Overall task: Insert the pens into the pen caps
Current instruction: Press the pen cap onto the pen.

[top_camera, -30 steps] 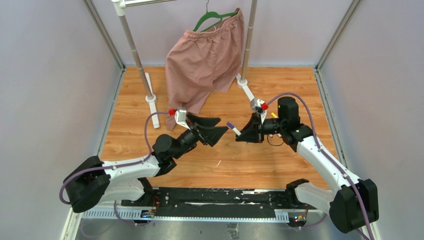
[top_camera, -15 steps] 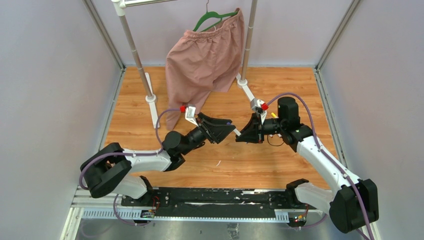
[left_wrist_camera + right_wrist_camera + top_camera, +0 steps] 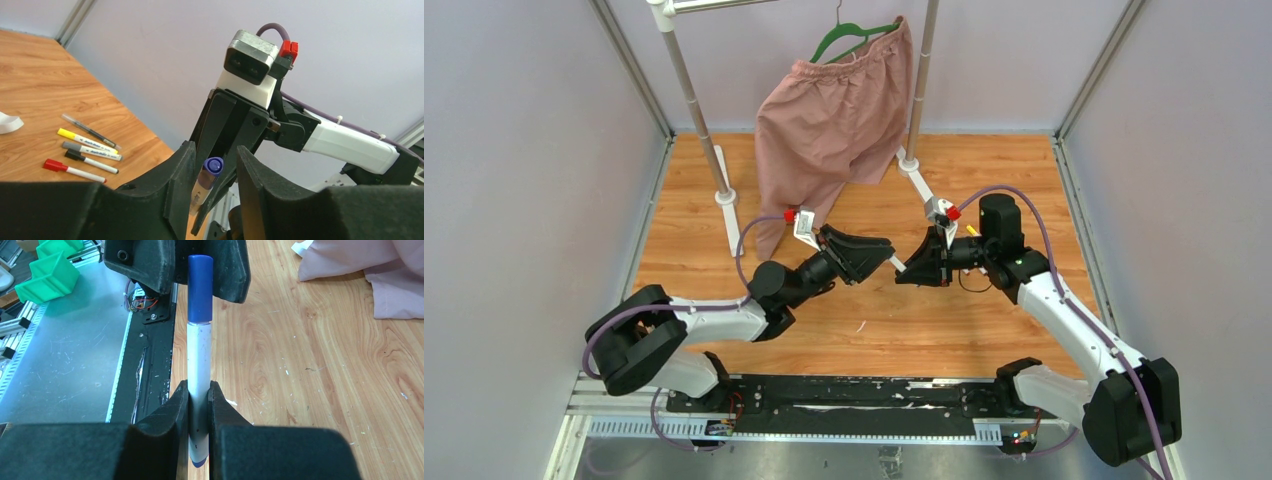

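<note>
My right gripper (image 3: 198,390) (image 3: 916,268) is shut on the white barrel of a pen (image 3: 198,355), held above the table. The pen's blue-purple cap (image 3: 200,287) (image 3: 214,166) points at my left gripper (image 3: 216,151) (image 3: 879,250). That cap sits between the left fingers (image 3: 182,165), close against one of them, with a gap to the other. Several more pens lie side by side on the wood behind the right arm: a yellow-capped pen (image 3: 85,141), a grey one (image 3: 91,151), a black-capped one (image 3: 91,161) and a red-capped one (image 3: 72,170).
A clothes rack (image 3: 692,100) holds pink shorts (image 3: 829,120) on a green hanger at the back; the hem drapes onto the table (image 3: 350,270). The rack's white feet (image 3: 727,197) stand on the wood. Green bins (image 3: 47,277) sit beyond the black base rail (image 3: 844,390).
My left arm has swung right until its jaws surround the pen's capped end, and those jaws have narrowed. The right arm and its pen have stayed still.
</note>
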`<state>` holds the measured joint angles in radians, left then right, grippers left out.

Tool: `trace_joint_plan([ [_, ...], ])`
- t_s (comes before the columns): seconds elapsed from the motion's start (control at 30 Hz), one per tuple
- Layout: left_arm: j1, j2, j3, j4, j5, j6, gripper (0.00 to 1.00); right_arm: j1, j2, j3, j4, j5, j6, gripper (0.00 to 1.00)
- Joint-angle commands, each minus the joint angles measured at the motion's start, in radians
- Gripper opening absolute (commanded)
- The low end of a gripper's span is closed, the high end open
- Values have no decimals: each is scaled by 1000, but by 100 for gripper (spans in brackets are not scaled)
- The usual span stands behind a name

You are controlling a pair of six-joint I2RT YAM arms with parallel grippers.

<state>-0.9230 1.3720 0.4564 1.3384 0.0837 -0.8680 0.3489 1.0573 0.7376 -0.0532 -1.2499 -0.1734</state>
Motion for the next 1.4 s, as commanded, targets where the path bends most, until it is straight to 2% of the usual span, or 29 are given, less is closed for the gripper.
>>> trace_joint_plan([
  [0.0,6,12,27,24,10,9,35,-1,-14,26,-13,-20,-10,0],
  [0.13,6,32,37,18,29,1,19,-1,-15,26,-12,-17,-8,0],
  [0.37,-29,59,28,6,6,5,0,-1,-14,29,-13,23,1,0],
  [0.53,-112,55,52,-141,-77,80,0,-1,-17,29,-14,90,9,0],
  [0.67,-207,52,74,-290,-230,156,0,-1,-23,33,-13,160,22,0],
  [0.77,-268,83,71,-307,-312,166,0,-1,-27,38,-13,187,36,0],
  [0.9,-322,195,48,-168,-302,78,0,-1,-45,62,-35,204,37,0],
  [1.0,-357,270,41,-137,-291,-14,0,-1,-62,75,-83,259,-5,0],
  [1.1,-401,300,63,-230,-306,-69,0,-1,-72,88,-117,359,-37,0],
  [1.27,-464,295,104,-413,-321,-60,0,-1,-86,105,-145,481,-53,0],
  [1.37,-468,291,76,-395,-265,-82,0,-15,-91,110,-151,442,-34,0],
])
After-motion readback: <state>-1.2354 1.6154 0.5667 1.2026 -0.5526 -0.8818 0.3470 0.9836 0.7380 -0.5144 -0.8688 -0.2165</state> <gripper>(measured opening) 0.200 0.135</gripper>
